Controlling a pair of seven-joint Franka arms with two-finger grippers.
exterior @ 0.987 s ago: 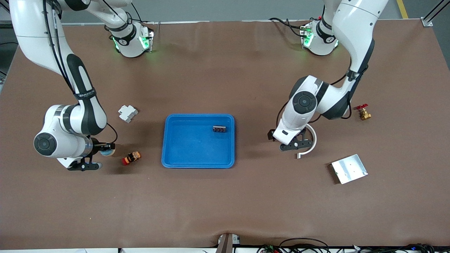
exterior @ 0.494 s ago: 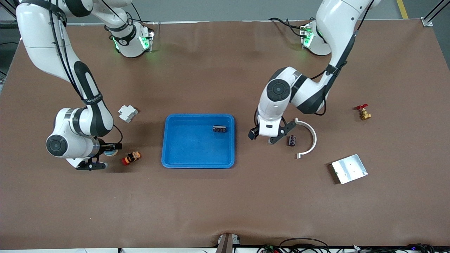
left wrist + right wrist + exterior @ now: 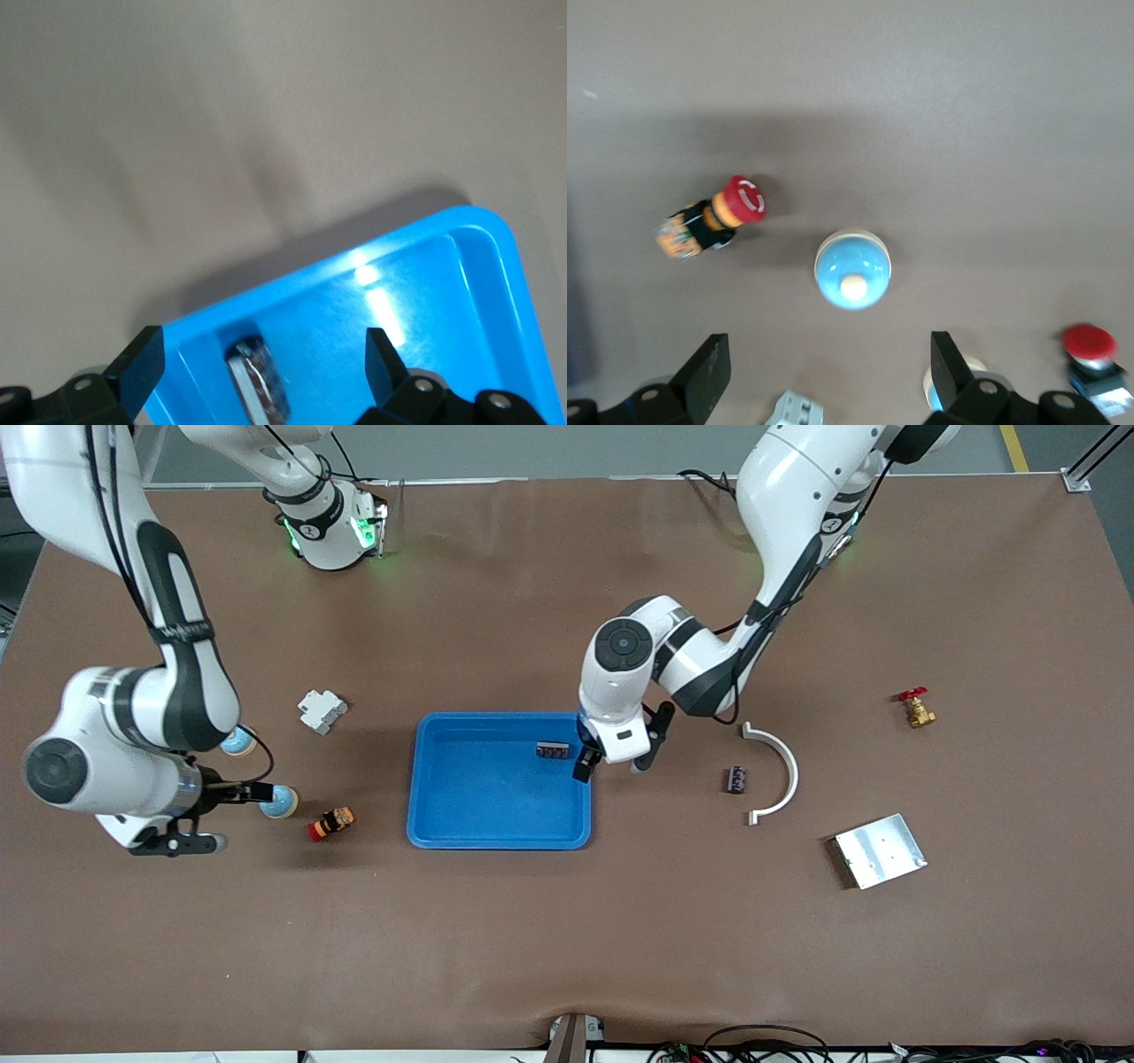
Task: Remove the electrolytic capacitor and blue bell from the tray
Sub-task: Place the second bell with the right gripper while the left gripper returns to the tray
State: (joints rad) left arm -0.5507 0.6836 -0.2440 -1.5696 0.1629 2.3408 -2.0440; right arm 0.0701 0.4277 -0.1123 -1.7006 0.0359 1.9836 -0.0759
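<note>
My left end effector point(image 3: 611, 757) hung open and empty over the blue tray's point(image 3: 443, 833) edge; my right end effector point(image 3: 208, 815) stood open above the bell point(image 3: 852, 269).

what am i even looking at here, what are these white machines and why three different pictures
These are two white robot arms bolted along one edge of a brown table. The big picture looks down from across the table; the other two come from cameras on each arm's wrist.

The left gripper hangs over the blue tray, fingers open, holding nothing. In the tray lies a small dark capacitor; its wrist view shows it below.

The right gripper is over the table at its own end, fingers open, above a blue bell resting on the table. Beside the bell lies a red-capped button.

Also on the table: a white block, a second bell, another dark part, a white curved piece, a metal plate and a brass valve.
</note>
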